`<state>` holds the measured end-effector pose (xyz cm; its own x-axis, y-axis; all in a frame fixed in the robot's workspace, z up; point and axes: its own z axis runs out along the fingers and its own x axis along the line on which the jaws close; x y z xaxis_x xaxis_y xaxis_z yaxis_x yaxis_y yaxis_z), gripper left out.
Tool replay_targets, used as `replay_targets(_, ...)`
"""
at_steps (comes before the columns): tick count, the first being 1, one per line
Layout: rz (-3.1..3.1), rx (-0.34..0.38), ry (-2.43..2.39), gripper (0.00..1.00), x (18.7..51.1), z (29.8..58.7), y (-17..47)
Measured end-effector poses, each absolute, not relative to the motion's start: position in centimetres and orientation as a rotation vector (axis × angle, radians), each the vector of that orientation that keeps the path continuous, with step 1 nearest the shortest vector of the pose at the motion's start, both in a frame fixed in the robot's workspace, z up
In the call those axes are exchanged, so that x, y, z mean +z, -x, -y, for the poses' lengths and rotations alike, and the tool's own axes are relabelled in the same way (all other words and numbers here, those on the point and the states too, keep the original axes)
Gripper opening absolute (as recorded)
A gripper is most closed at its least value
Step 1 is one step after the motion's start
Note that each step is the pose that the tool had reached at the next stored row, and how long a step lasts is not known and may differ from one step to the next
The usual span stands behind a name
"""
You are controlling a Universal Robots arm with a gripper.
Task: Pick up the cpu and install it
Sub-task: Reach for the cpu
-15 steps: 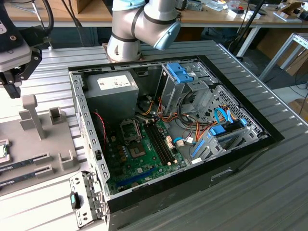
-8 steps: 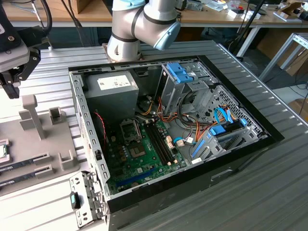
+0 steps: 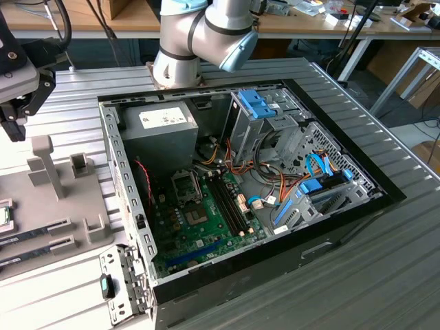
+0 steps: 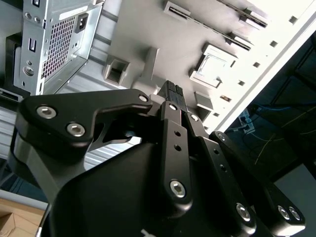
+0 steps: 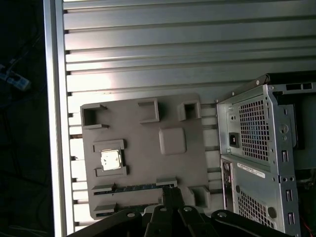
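The cpu [image 5: 111, 159] is a small silvery square with a thin green rim. It lies flat in a raised pocket of the grey fixture plate [image 5: 148, 148]. It also shows in the second wrist view as the cpu [image 4: 216, 66], and at the exterior view's left edge as the cpu [image 3: 3, 216]. My gripper [image 5: 170, 193] hangs above the plate's edge, well apart from the chip, with its black fingers pressed together on nothing. In the exterior view the gripper [image 3: 12, 120] is high over the plate's far left.
An open computer case [image 3: 240, 199] lies beside the plate, its green motherboard [image 3: 199, 227] carrying a square socket [image 3: 195, 218]. Long memory sticks [image 3: 34, 230] rest in the plate's slots. A grey post [image 3: 47, 161] rises from the plate. Everything stands on a ribbed metal table [image 5: 148, 49].
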<state>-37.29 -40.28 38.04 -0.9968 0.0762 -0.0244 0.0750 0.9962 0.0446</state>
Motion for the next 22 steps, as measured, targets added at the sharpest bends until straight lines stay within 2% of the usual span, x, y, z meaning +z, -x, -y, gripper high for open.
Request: replay_targets(22,-3.112,0.068,-0.118,0.11,37.92,40.28,37.73)
